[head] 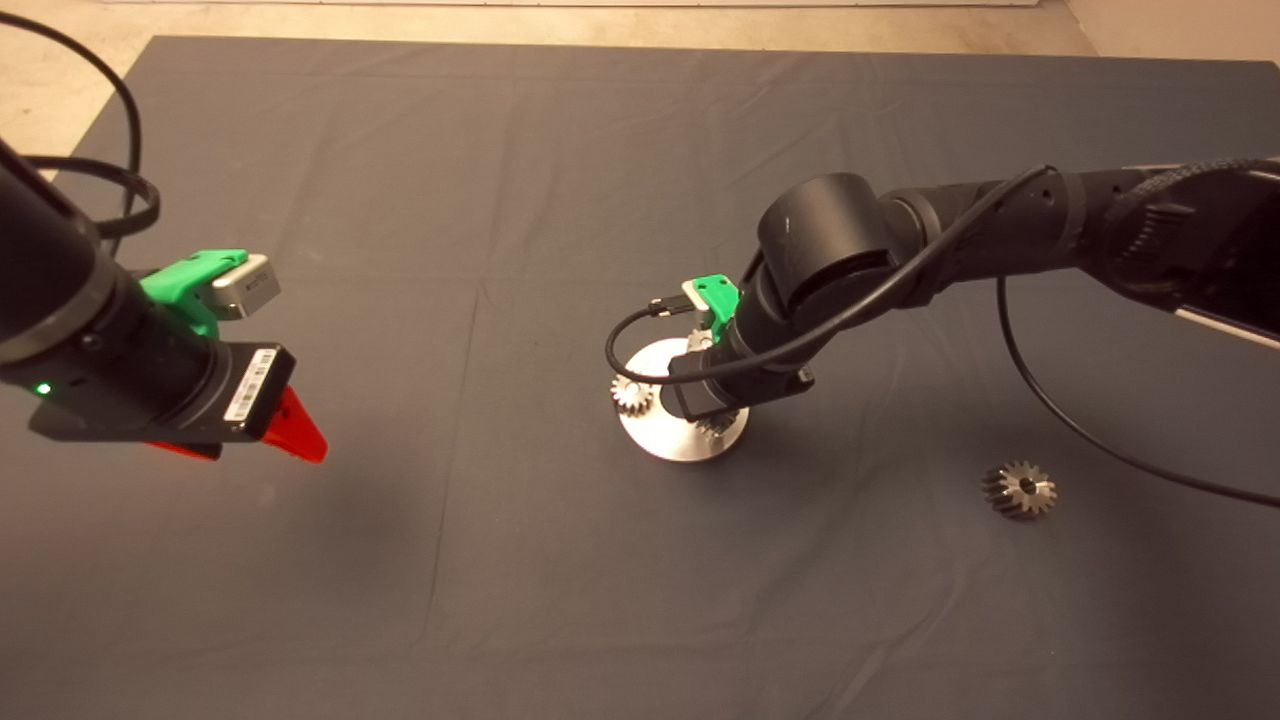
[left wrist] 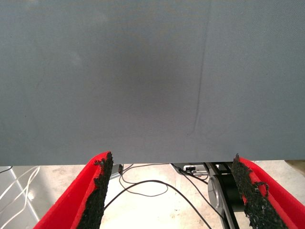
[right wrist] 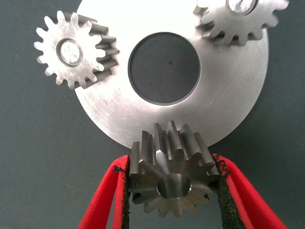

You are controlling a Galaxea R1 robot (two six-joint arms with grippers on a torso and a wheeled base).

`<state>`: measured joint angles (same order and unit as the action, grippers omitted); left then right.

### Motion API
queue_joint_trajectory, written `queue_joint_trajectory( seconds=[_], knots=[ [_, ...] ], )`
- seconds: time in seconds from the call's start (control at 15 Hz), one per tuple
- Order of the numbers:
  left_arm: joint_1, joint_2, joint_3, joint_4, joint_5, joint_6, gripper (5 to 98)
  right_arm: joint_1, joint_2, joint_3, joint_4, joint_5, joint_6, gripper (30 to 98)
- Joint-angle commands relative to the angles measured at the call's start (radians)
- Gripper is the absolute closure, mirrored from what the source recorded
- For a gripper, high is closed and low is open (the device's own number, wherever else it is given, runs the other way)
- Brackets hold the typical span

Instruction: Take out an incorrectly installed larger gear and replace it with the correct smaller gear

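My right gripper (right wrist: 170, 163) is shut on the smaller gear (right wrist: 171, 183), a dark steel toothed wheel, with a pad pressing each side. It holds this gear at the rim of the round steel plate (right wrist: 228, 114), which has a large centre hole. In the head view the right gripper (head: 715, 400) stands over the plate (head: 680, 445), and its wrist hides most of the held gear (head: 718, 425). The larger gear (head: 1020, 488) lies flat on the mat, well to the right of the plate. My left gripper (head: 250, 450) hovers open over the mat's left side, holding nothing.
Two paler small gears (right wrist: 74, 50) (right wrist: 240, 19) sit on pegs on the plate; one of them (head: 632, 395) overhangs its left rim. A black cable (head: 1060, 420) loops over the mat by the right arm. Past the mat's edge, the left wrist view shows floor and cables (left wrist: 157, 186).
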<state>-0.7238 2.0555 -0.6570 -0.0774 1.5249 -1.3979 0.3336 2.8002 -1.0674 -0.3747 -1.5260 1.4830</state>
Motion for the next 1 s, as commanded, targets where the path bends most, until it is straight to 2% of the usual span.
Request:
queue_joint_trajectory(
  seconds=[0.0,0.93],
  knots=[
    [-0.016,0.001,0.007,0.005,0.133,-0.001,40.1,-0.005,-0.007,0.009,-0.029,0.002,0.006,92.5],
    [-0.016,0.006,0.004,0.005,0.133,-0.001,40.1,-0.004,-0.041,-0.005,-0.027,-0.005,-0.009,92.6]
  ],
)
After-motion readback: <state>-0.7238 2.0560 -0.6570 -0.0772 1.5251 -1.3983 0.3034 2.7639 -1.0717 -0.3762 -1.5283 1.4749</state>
